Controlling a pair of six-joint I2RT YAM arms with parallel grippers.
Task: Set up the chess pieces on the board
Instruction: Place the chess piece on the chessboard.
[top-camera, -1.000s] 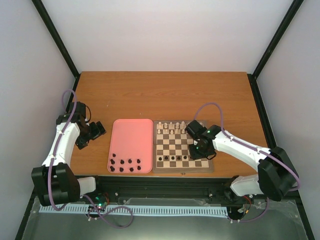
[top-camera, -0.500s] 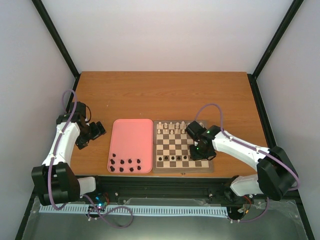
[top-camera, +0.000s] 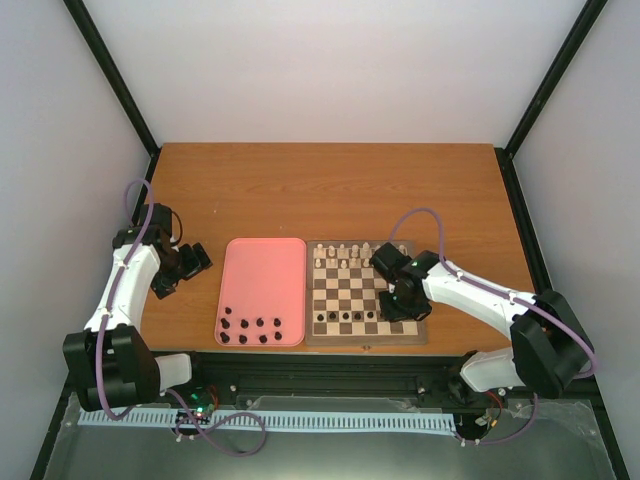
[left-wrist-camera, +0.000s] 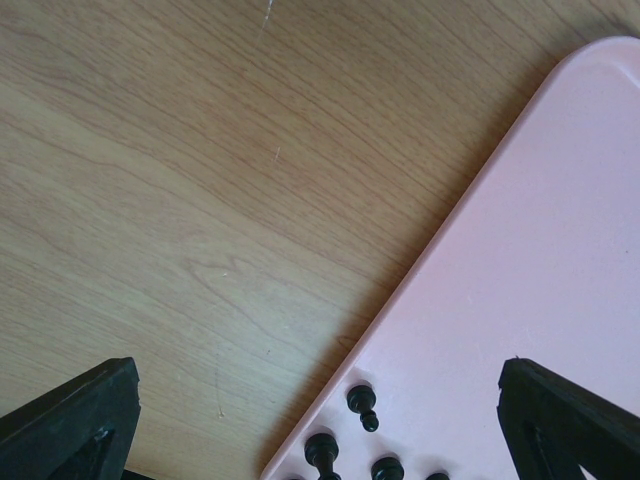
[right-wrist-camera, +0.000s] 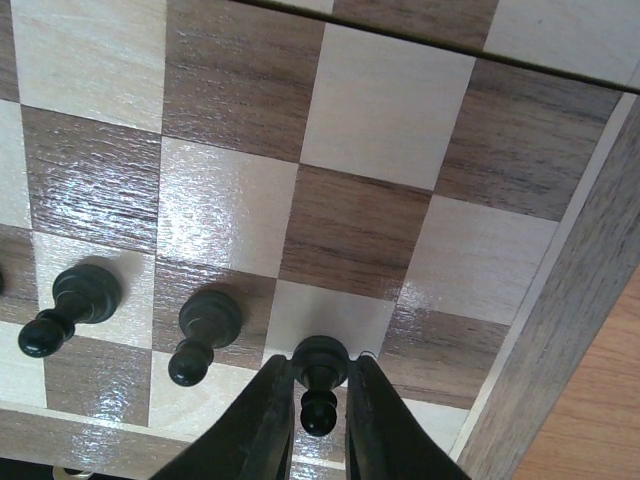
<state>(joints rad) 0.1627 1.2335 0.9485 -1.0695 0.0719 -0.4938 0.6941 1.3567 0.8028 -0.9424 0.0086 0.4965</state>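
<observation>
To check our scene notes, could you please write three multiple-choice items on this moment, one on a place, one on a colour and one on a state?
1. Where do the spare dark pieces lie?
A on the pink tray; B on the bare table; C in a bowl.
2. What colour is the pawn between the fingers of the right gripper?
A cream; B dark; C pink.
3. How does the left gripper stand?
A shut on a pawn; B open, holding nothing; C out of view.
Key: 1 A, they sit along the tray's near edge; 2 B, the wrist view shows it black; 3 B, its fingers stand far apart over table and tray.
</observation>
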